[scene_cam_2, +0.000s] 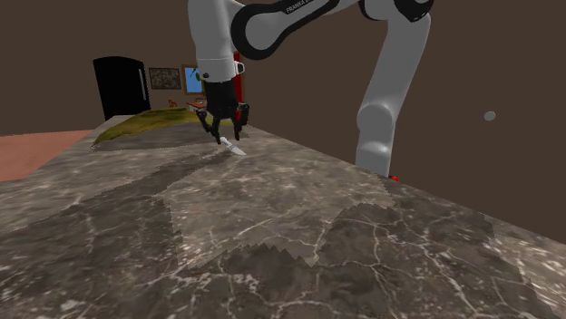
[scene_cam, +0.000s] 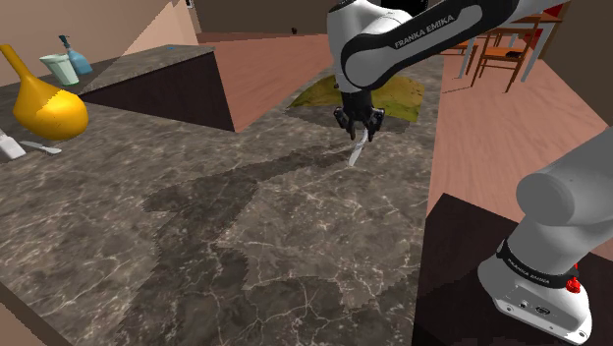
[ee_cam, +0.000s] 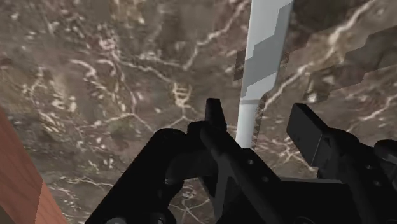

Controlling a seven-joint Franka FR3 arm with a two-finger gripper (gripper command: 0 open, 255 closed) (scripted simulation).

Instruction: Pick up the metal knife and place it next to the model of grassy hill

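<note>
The gripper [scene_cam: 358, 128] was open around the knife [scene_cam: 357, 150]. The knife's pale blade stretched out from between the fingers, flat on the dark marble counter [scene_cam: 246, 226]. Gripper and knife were by the counter's far edge, close on the near side of the green-yellow hill [scene_cam: 316, 93].

The black tool [scene_cam_2: 225, 135] is open around the pale knife [scene_cam_2: 234, 148], blade lying flat on the dark marbled table [scene_cam_2: 272, 236], near the green hill model [scene_cam_2: 145, 125].
</note>
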